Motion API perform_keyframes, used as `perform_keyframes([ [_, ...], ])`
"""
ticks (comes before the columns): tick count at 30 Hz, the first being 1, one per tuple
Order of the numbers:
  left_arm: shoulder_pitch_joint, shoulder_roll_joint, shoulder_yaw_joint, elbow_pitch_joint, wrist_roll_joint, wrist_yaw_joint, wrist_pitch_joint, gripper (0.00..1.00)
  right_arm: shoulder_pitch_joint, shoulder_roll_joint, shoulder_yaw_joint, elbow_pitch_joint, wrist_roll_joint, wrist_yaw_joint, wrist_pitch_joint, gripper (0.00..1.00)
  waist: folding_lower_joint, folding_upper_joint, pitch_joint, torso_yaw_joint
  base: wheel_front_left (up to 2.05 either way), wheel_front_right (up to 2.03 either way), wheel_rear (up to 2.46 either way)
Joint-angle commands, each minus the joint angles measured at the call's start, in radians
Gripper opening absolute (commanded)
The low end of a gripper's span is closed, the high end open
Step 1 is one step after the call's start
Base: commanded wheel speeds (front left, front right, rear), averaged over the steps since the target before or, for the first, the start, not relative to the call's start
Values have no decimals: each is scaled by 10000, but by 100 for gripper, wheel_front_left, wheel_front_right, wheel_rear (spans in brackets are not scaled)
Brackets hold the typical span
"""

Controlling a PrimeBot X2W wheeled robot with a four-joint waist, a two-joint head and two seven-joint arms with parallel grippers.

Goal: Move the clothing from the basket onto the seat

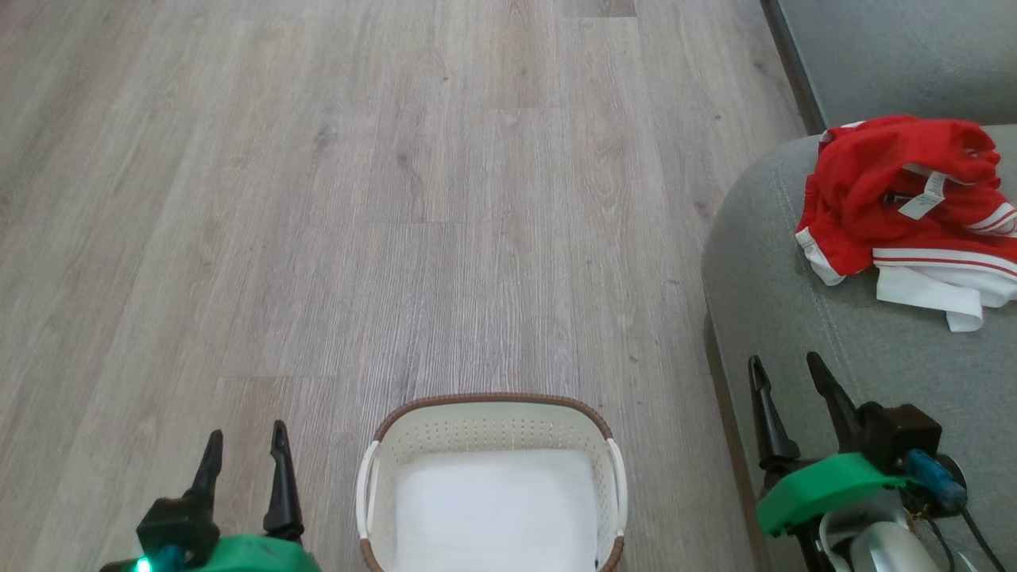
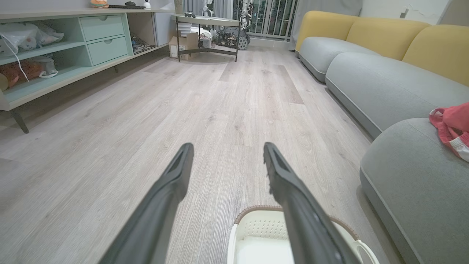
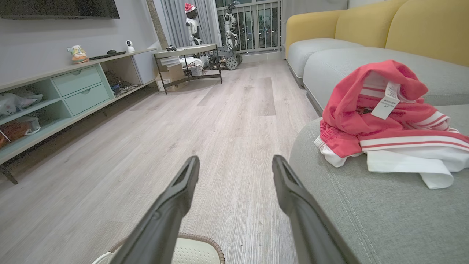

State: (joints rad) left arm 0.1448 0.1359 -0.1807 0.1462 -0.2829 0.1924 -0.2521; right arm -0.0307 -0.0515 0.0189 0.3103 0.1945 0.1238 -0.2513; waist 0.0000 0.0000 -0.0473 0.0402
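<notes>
Both my left gripper (image 1: pixel 246 433) and right gripper (image 1: pixel 785 361) gape empty; bright red shiny clothing (image 1: pixel 866 183) lies on the grey-green fabric seat (image 1: pixel 794 318), far-right of the right one; cream perforated basket (image 1: pixel 493 429) bare.

One basket (image 1: pixel 493 400), one clothing pile (image 1: pixel 870 179)

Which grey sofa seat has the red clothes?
The nearest seat, beside the basket: the clothing lies on it. The middle seat and far seat carry none.
</notes>
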Motion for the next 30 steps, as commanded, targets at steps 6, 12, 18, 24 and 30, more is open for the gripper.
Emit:
perform_keyframes([
  [6, -296, -86, 448, -215, 154, -156, -97, 100, -192, 12, 258, -358, -79, 69, -105, 100, 0, 0, -44, 14, 0, 0, 0],
  [12, -255, -139, 489, -181, 246, -223, -97, 100, -135, 12, 253, -346, -85, 69, -105, 100, 0, 0, -82, 30, 0, 0, 0],
  [18, -230, -162, 487, -128, 353, -245, -97, 100, -111, 12, 249, -308, -93, 69, -105, 100, 0, 0, -106, 38, 0, 0, 0],
  [24, 91, -220, 17, 464, 296, -258, 51, 0, 78, 6, -3, 308, 11, -13, 17, 0, 0, 0, -112, 46, 0, 0, 0],
  [30, 15, -264, 118, 594, -265, -378, 197, 0, 58, 6, -80, 405, 587, -10, 197, 0, 0, 0, -87, 26, 0, 0, 0],
])
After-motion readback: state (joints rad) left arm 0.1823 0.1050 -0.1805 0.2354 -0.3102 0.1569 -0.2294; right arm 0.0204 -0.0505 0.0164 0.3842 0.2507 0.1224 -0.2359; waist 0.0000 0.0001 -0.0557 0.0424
